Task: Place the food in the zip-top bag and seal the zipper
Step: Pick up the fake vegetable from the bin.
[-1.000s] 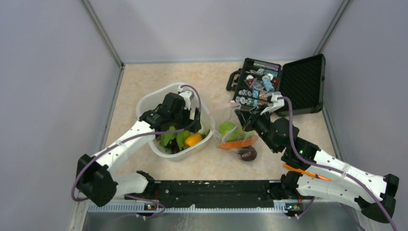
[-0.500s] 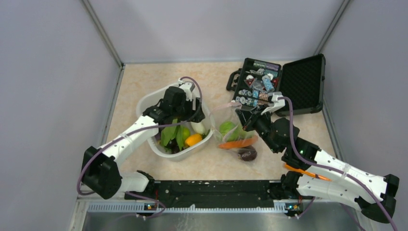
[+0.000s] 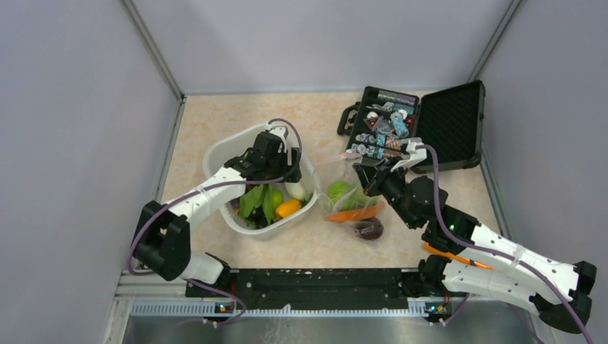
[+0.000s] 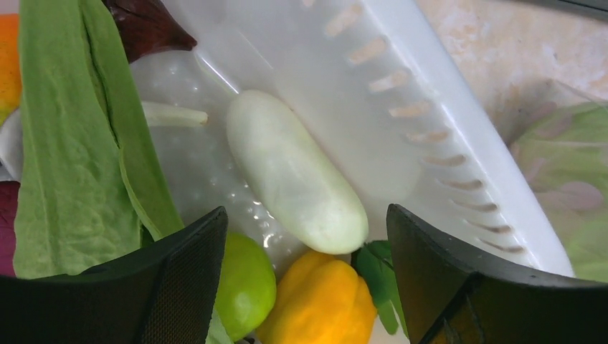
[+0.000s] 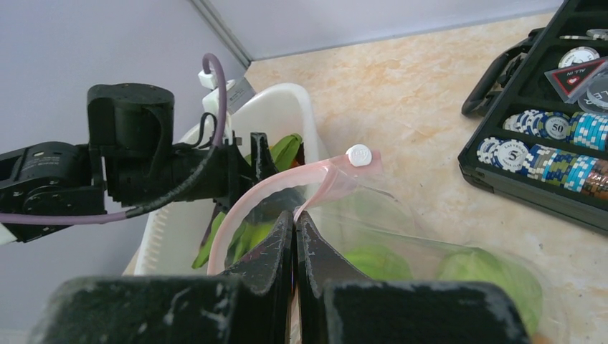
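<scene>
My left gripper hangs open inside the white tub, its jaws wide apart on either side of the near end of the white radish and a yellow pepper. Neither jaw touches them. A lime and green leafy pieces lie alongside. My right gripper is shut on the pink zipper and holds the mouth of the zip-top bag up and open. In the bag lie an orange carrot, a green cabbage and a dark purple piece.
An open black case full of chips stands at the back right, just behind the bag. The tub's ribbed wall is close to my left gripper's right finger. Grey walls enclose the table on three sides.
My left gripper has shifted a little farther back inside the tub, and its jaws have narrowed slightly. The right gripper and the bag have not moved.
</scene>
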Motion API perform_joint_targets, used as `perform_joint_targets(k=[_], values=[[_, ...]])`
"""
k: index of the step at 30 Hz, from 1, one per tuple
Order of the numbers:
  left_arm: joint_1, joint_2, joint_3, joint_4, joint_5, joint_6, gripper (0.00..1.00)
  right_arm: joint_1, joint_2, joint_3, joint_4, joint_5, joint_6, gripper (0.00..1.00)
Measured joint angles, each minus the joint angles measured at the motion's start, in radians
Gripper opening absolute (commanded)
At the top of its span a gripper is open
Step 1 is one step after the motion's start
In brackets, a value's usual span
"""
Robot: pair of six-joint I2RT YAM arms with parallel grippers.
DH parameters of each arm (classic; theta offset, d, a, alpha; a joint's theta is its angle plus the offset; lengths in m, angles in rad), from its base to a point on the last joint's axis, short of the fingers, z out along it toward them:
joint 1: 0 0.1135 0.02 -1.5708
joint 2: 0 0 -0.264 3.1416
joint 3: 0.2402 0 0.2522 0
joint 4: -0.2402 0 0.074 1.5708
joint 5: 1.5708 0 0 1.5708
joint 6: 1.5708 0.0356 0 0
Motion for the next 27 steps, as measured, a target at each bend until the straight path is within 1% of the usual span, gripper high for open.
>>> perform_joint_targets(k=[7, 11, 15, 17, 19, 21, 24, 27], values=[[0.0, 0.089, 0.007, 0.016, -0.081, 0.018, 0.81, 0.0, -0.006, 0.0, -0.008, 0.0, 0.0, 0.0], [0.0, 0.106, 0.002, 0.06, -0.094, 0.025, 0.82, 0.0, -0.006, 0.0, -0.01, 0.0, 0.0, 0.0], [0.0, 0.145, -0.009, 0.121, -0.097, 0.03, 0.79, 0.0, -0.007, 0.0, -0.013, 0.0, 0.001, 0.0], [0.0, 0.173, -0.013, 0.135, -0.097, 0.033, 0.75, 0.0, -0.008, 0.0, -0.014, 0.0, 0.001, 0.0], [0.001, 0.197, -0.019, 0.155, -0.096, 0.032, 0.69, 0.0, -0.008, 0.0, -0.015, 0.0, 0.001, 0.0], [0.0, 0.208, -0.035, 0.195, -0.102, 0.028, 0.66, 0.0, -0.008, 0.0, -0.015, 0.0, 0.001, 0.0], [-0.002, 0.208, -0.05, 0.226, -0.106, 0.021, 0.56, 0.0, -0.008, 0.0, -0.015, 0.0, 0.001, 0.0], [-0.002, 0.208, -0.059, 0.253, -0.109, 0.016, 0.37, 0.0, -0.008, 0.0, -0.015, 0.0, 0.001, 0.0]])
